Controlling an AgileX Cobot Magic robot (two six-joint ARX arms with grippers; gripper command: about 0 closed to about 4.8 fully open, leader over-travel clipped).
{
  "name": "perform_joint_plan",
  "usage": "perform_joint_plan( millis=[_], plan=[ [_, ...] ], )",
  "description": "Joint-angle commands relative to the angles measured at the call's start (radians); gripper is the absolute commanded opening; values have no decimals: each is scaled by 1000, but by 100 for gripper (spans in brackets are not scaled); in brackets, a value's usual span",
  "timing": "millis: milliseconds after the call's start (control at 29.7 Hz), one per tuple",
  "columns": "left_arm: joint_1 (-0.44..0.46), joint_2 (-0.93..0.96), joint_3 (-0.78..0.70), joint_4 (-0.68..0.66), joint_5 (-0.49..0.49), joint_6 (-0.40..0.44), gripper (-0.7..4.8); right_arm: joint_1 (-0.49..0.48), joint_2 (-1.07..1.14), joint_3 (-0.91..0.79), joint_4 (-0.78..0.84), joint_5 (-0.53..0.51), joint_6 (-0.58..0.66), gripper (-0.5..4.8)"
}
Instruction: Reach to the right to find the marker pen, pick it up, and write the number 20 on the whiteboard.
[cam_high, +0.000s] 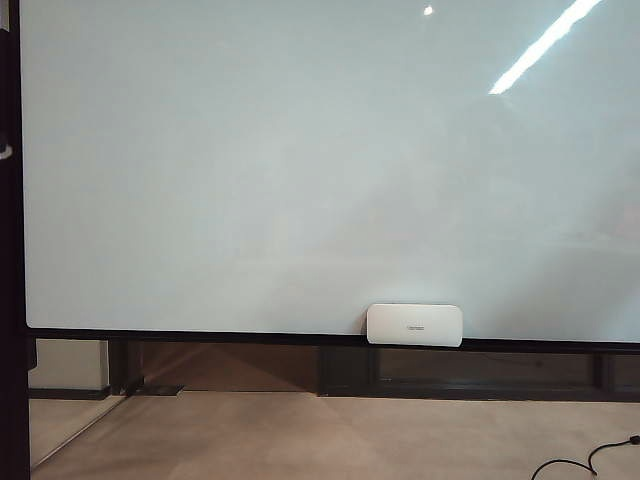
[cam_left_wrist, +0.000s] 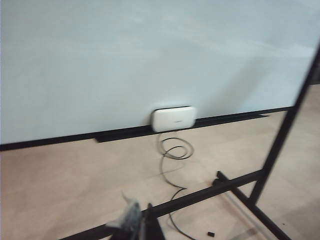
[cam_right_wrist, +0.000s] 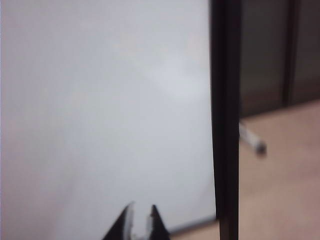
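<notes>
Before the sideways-long whiteboard (cam_high: 300, 150) hang left end effector (cam_left_wrist: 142, 227), right end effector (cam_right_wrist: 142, 221).

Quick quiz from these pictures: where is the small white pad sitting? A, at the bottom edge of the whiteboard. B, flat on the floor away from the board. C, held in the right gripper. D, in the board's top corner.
A: the exterior view shows the small white pad resting against the whiteboard at its lower frame, with neither gripper near it.

Exterior camera squarely faces the whiteboard (cam_high: 300, 170); both wrist cameras view it obliquely, the right nearer its edge
</notes>
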Motion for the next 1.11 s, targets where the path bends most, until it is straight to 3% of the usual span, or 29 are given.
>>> perform_joint_plan(
  millis=[34,169,236,337,607,809,1112],
  plan=[
    [-2,23,2,17,-10,2,17,-18,63,39,13,-22,-24,62],
    [-2,49,2,29,-47,26,17,-48,170,106,13,-47,-150,42],
    [-2,56,2,33,-52,39,17,-60,214,138,6,-58,-143,-3],
    [-2,69,2,42,-54,28,17,-71,276,191,-5,-79,-145,-1],
    [-2,135,2,68,-69,23,17,-131,545,476,-21,-280,-170,-1],
    [-2,142,2,68,-119,24,17,-151,664,609,-30,-287,-178,-1],
    [-2,142,2,60,-117,26,17,-167,835,798,-43,-354,-179,-1]
  ],
)
